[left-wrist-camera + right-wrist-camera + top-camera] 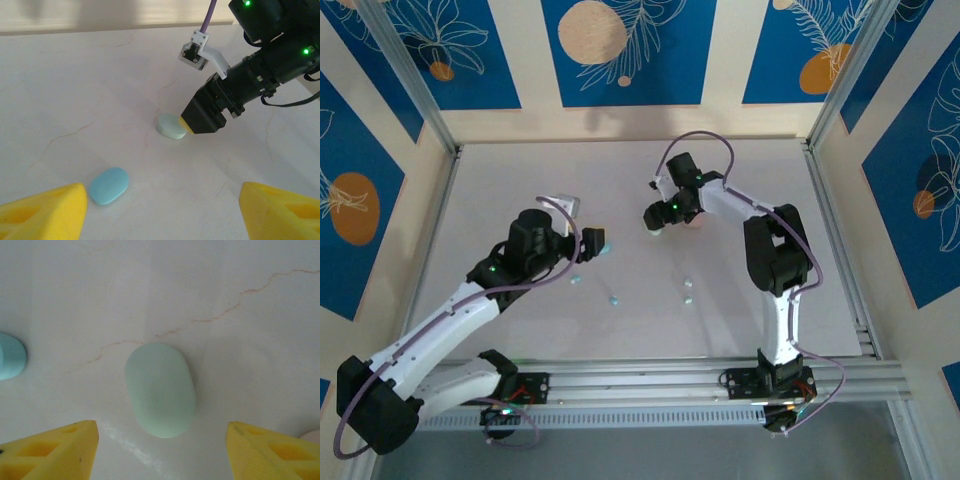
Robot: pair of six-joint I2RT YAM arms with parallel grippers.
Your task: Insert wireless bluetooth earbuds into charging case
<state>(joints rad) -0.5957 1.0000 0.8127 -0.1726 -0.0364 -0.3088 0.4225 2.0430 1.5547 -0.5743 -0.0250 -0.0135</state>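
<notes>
While the right pincer [161,432] straddles the mint case [160,390], tips apart and not touching it, the left pincer [162,212] gapes near it, empty, by a blue case [109,185].

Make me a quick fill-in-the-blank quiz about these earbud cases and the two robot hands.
1. The case nearest the left hand is pale ____.
2. The mint case lies flat on the ____, between the right hand's fingers.
3. Both hands' fingers are ____ in colour.
4. Neither hand grips anything; both stand ____.
Missing words: blue; table; yellow; open.
</notes>
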